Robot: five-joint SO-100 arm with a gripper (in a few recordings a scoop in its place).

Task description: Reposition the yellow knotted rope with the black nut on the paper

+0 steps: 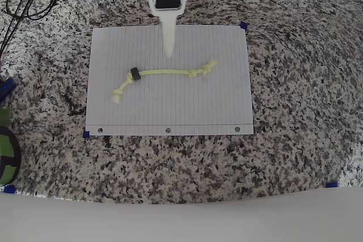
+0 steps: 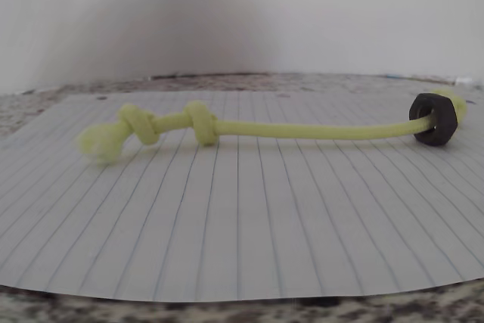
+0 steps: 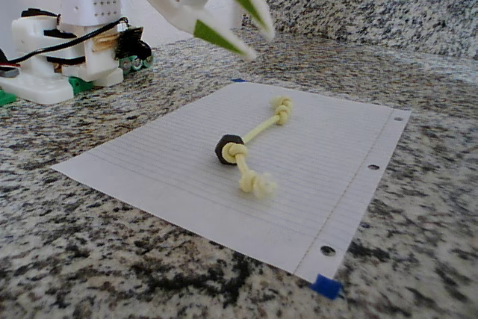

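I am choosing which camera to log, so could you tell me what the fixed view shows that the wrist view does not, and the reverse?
Only the fixed view takes in the gripper with its two fingers spread open, raised above the far part of the paper, plus the arm's base, the punched holes and a blue tape tab. Only the wrist view gives a low close look along the rope, making the nut's six-sided outline clear. Both share the rope lying on the lined paper, its knots, and the nut threaded over it.
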